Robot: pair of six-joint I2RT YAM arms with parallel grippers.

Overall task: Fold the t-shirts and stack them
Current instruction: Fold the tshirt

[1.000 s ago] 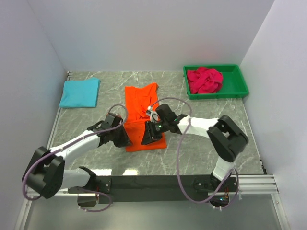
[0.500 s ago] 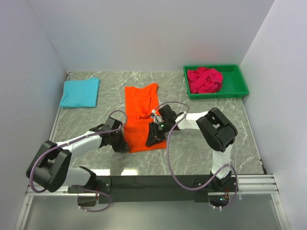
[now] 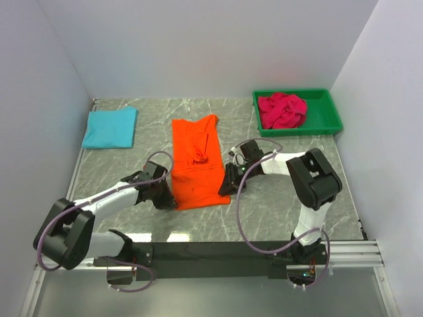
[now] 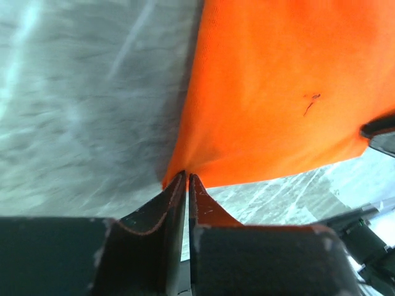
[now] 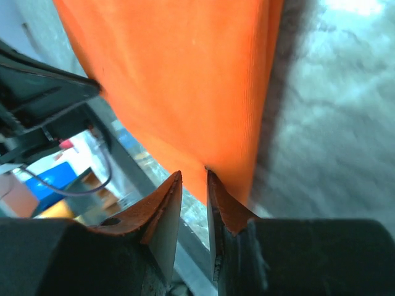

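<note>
An orange t-shirt [image 3: 197,162] lies as a long strip in the middle of the table, with wrinkles near its far end. My left gripper [image 3: 173,199] is low at its near left corner; in the left wrist view the jaws [image 4: 187,174] are pinched together on the corner of the orange cloth [image 4: 278,92]. My right gripper [image 3: 226,189] is at the near right edge. Its fingers [image 5: 194,172] stand a narrow gap apart, and the orange hem [image 5: 179,80] touches the right fingertip. A folded turquoise t-shirt [image 3: 110,127] lies at the far left. A crumpled crimson t-shirt [image 3: 282,110] sits in the bin.
The green plastic bin [image 3: 330,119] stands at the far right corner. White walls close in the table on three sides. Grey marble tabletop [image 3: 277,211] shows around the shirts. The black rail carrying the arm bases [image 3: 211,251] runs along the near edge.
My right gripper has moved off the top of the orange shirt to its near right edge, its fingers closing in. The left gripper has settled at the near left corner.
</note>
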